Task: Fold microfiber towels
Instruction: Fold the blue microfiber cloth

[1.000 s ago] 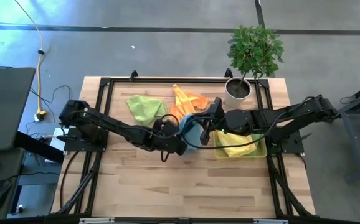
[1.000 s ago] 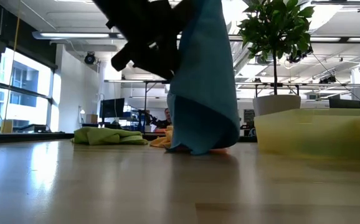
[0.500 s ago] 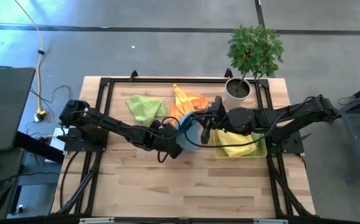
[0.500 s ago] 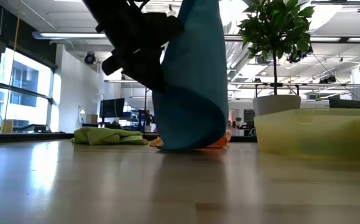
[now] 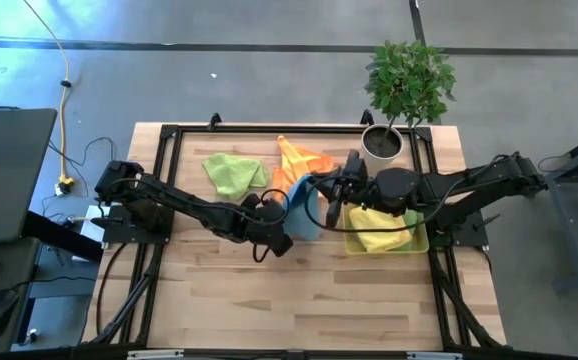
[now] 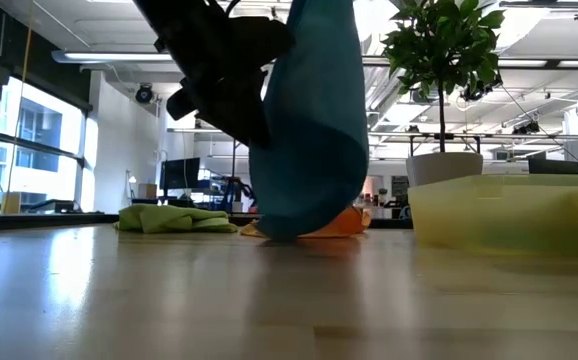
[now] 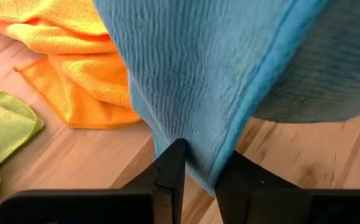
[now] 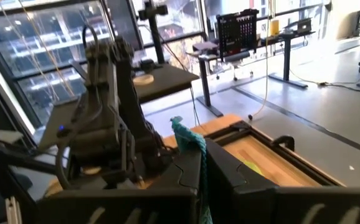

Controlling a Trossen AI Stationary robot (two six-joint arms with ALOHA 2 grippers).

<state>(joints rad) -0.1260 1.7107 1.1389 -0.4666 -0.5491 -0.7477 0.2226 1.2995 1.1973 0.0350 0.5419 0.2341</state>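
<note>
A teal blue towel (image 5: 305, 210) hangs between my two grippers near the table's middle; it shows as a hanging sheet in the low view (image 6: 309, 120). My left gripper (image 7: 200, 171) is still part open around it, and my right gripper is shut on it. An orange towel (image 5: 294, 162) lies crumpled on the table behind it. A lime green towel (image 5: 233, 172) lies at the far left. Yellow towels (image 5: 379, 230) lie in a clear bin. My left gripper has the teal towel's hemmed edge (image 7: 230, 140) between its two fingers, at the towel's lower part. The cloth rises away from the fingers in broad folds. My right gripper pinches the towel's upper edge (image 8: 189, 140) between its two fingers; a tuft of cloth sticks out past them. The towel hangs below, its bottom fold (image 6: 304, 228) near or on the table.
A clear plastic bin (image 5: 387, 232) stands at the right, seen close in the low view (image 6: 509, 215). A white plant pot (image 5: 381, 143) with a green plant stands at the far right corner. The near half of the wooden table (image 5: 299, 300) is bare.
My left gripper has gone a little toward the table's left and near edge with the towel's lower edge. The hanging teal towel has widened and bulged out at the bottom, its lower fold swinging leftward in the low view. My right gripper has risen a little.
</note>
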